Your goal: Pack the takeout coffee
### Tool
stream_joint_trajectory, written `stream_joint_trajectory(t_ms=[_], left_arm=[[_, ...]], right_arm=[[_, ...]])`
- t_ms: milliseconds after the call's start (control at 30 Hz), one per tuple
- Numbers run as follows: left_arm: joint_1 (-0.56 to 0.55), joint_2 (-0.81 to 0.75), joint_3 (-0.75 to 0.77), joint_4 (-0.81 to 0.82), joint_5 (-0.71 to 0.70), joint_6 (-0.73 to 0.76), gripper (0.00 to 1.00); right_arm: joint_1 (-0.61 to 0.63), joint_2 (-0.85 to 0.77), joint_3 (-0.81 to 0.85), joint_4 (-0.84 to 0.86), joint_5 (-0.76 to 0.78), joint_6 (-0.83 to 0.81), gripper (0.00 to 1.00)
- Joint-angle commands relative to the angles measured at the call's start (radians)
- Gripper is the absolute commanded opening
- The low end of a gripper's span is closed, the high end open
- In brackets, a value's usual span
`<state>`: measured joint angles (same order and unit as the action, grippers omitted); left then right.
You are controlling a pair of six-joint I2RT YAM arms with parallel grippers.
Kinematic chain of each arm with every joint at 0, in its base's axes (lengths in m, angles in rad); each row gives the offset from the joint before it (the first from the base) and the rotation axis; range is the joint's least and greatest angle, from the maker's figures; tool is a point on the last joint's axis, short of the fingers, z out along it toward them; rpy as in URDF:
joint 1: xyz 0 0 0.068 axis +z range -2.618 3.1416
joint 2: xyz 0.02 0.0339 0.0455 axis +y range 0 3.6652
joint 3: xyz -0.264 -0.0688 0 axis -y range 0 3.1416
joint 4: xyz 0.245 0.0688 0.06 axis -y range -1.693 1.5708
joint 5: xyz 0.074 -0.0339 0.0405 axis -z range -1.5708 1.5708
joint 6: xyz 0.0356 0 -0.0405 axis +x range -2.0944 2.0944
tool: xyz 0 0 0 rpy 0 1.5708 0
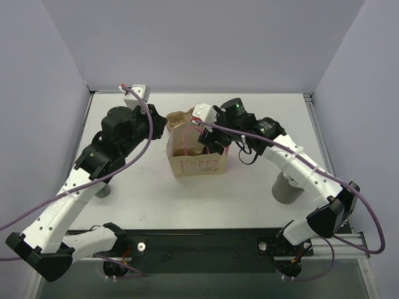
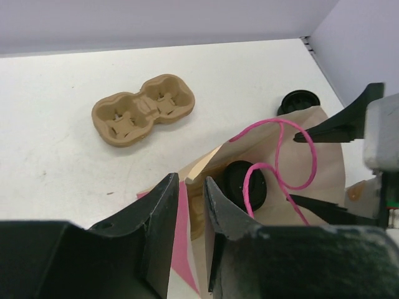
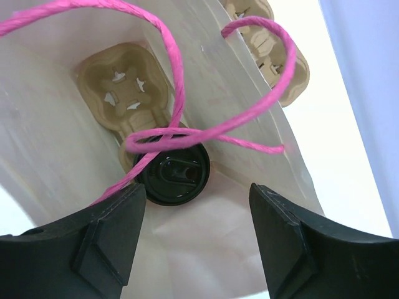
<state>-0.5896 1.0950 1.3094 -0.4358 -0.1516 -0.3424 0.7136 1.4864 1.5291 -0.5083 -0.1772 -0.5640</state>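
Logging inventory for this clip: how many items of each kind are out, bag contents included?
Brown paper bag: 1
Pulp trays: 2, one on the table, one in the bag
Lidded black cup: 1, inside the bag
Black round item beyond the bag, cup or lids unclear: 1
Grey cylinder: 1
Small grey object at far left, unclear: 1
Total: 7

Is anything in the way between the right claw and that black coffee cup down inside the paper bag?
Yes. The pink handles of the paper bag loop across its mouth, over the coffee cup, between it and the open right gripper. Nothing else visible blocks the cup in its pulp tray.
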Motion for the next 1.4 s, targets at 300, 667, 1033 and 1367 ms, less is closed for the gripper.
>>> stream_joint_trajectory(t_ms=[300,667,1033,1367], left_arm=[[0.008,-0.007,0.106,-0.103,-0.051,0.033,0.33],[0.008,-0.033,0.116,-0.159,-0.022,0.057,0.4],[0.008,-0.081,0.059,-0.251,0.047,0.054,0.72],[0.008,-0.147,-0.007,-0.268,0.075,0.068,0.75]], right_arm=[[-0.029,-0.077,0.082,-0.03,0.005,0.159,0.67],[-0.029,-0.101,0.247,-0.165,0.261,0.476,0.66],[-0.063,-0.218,0.235,-0.553,0.639,0.987,0.65],[-0.299,-0.247,0.028,-0.751,0.595,1.126,0.6]])
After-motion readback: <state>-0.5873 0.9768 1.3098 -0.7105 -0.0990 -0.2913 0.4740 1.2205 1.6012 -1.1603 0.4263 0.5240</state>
